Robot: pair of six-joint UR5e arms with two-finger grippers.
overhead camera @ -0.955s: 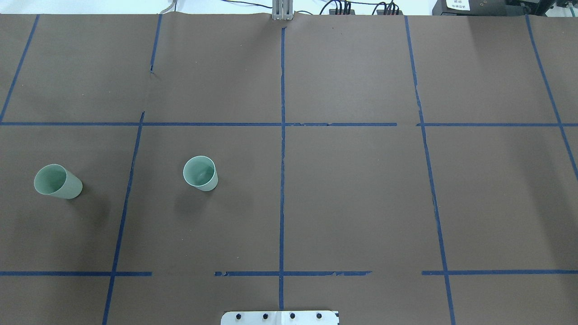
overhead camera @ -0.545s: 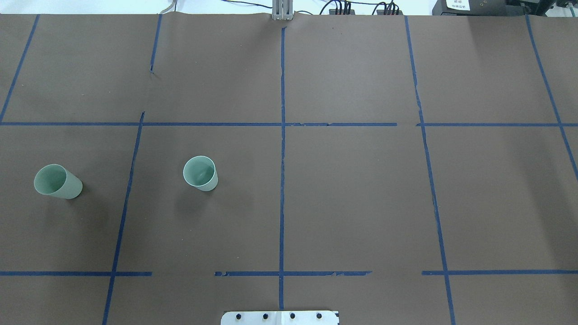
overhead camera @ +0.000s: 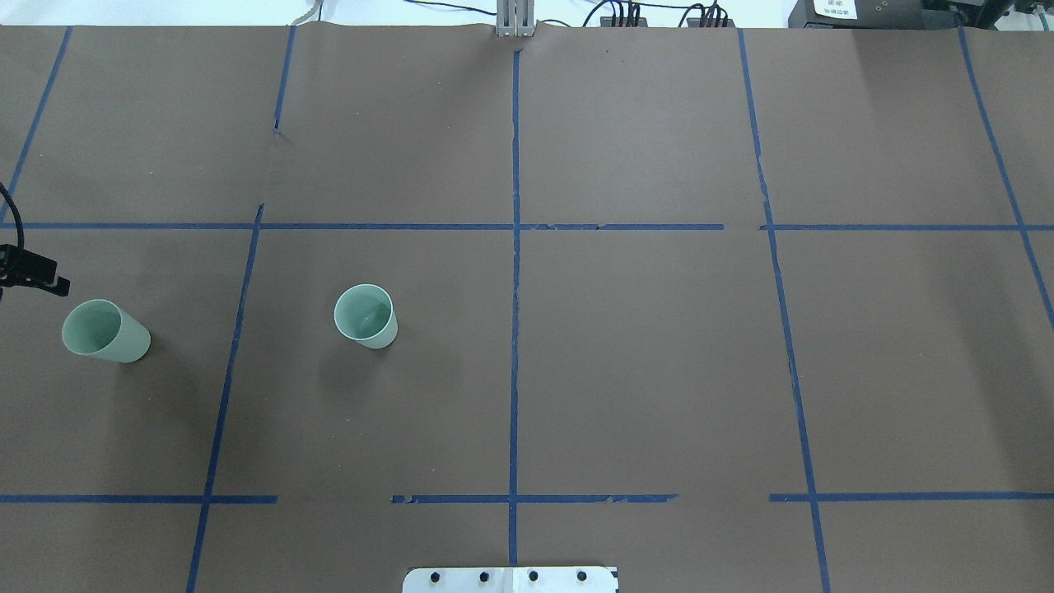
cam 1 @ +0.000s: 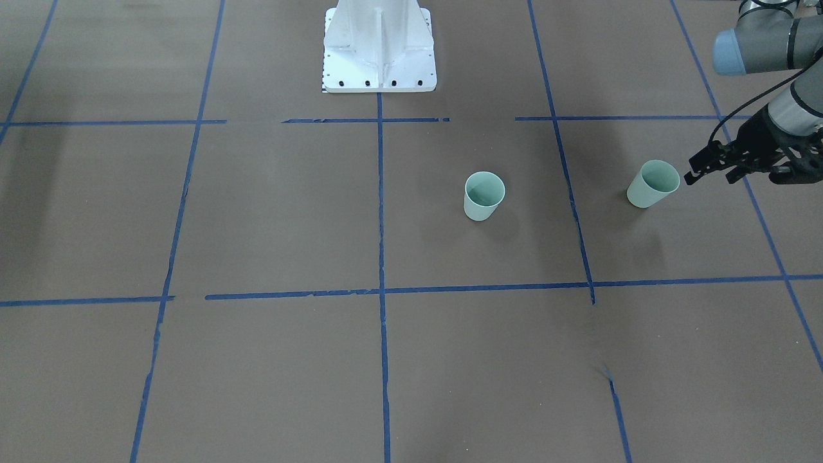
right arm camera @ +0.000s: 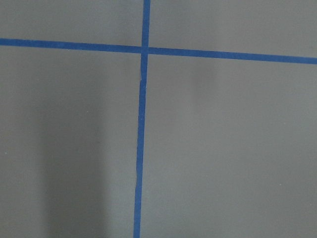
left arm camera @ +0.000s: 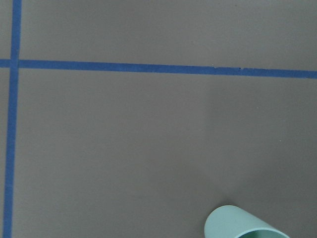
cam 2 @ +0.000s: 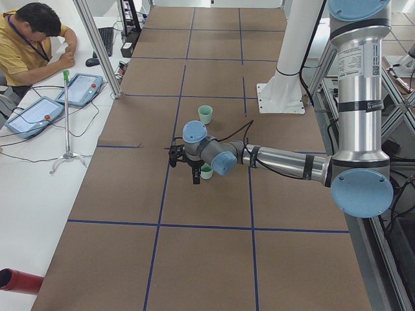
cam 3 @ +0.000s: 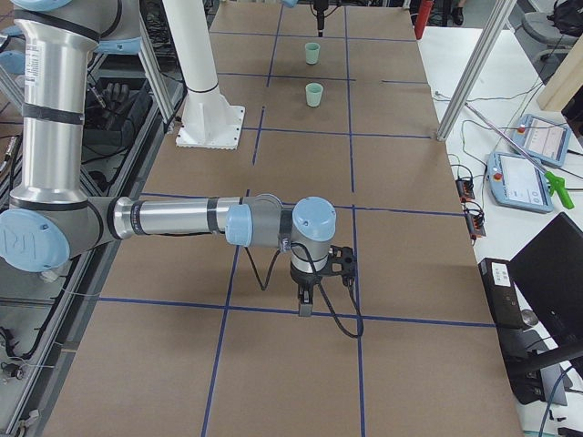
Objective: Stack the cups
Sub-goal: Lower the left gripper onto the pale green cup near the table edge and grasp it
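Outer cup (overhead camera: 105,331), inner cup (overhead camera: 366,316): well apart

Silver tubular arm segments (cam 2: 285,162) with pale-blue joint caps (cam 2: 361,193); a black cable (cam 1: 739,110) arcs above the black skeletal left gripper (cam 1: 709,175); white bolted pedestal (cam 1: 379,45).

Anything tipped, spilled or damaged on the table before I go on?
Nothing serious: the outer cup and the inner cup stand upright, apart, empty. Only the blue tape grid looks worn, with gaps and ragged edges.
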